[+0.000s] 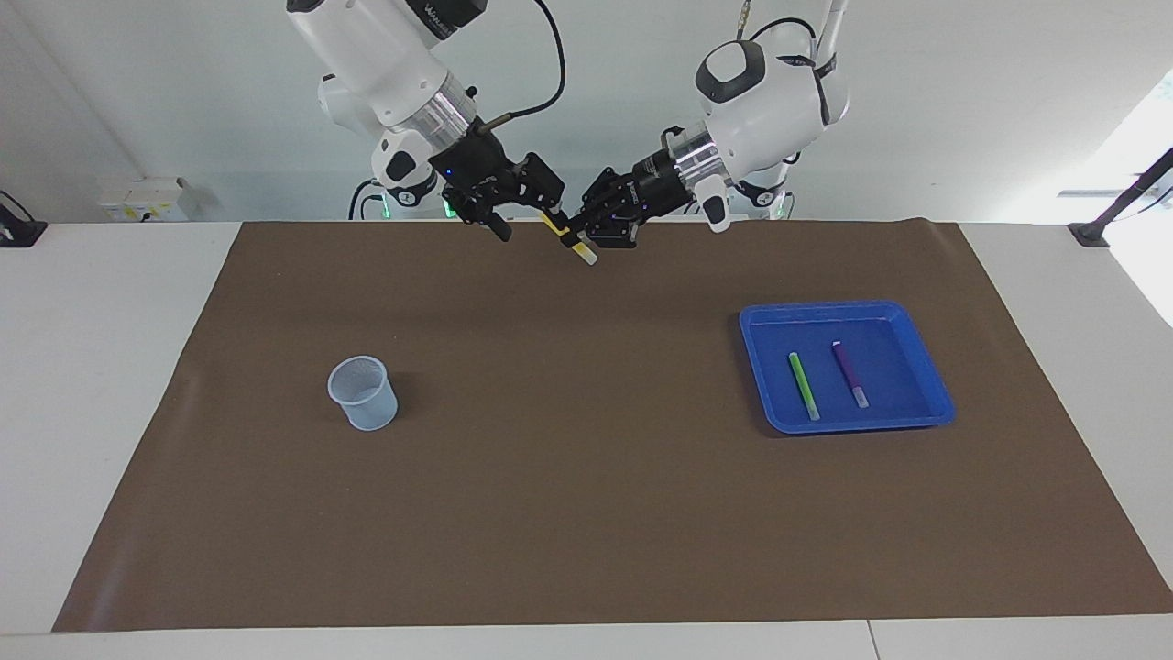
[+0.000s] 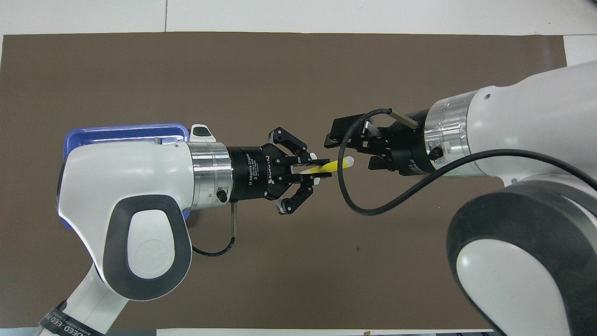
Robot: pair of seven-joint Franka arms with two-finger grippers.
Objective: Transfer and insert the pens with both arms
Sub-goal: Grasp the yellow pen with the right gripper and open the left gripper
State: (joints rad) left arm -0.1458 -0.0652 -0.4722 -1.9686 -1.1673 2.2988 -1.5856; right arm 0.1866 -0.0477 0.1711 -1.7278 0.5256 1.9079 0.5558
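Dropping is the main risk: if the left tool (image 2: 313, 170) lets go before the right tool (image 2: 343, 139) pinches properly, the slim yellow pen with a pale cap (image 2: 332, 166) falls onto the brown-covered desk (image 1: 586, 513). Left tool clamps it mid-air, tilted; right tool faces it, just beside the cap, fingers apart.

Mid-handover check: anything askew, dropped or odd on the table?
Nothing stands out. The left pincer holds the yellow pen in the air near the right pincer; green pen and purple pen lie in the blue tray; cup stands upright.
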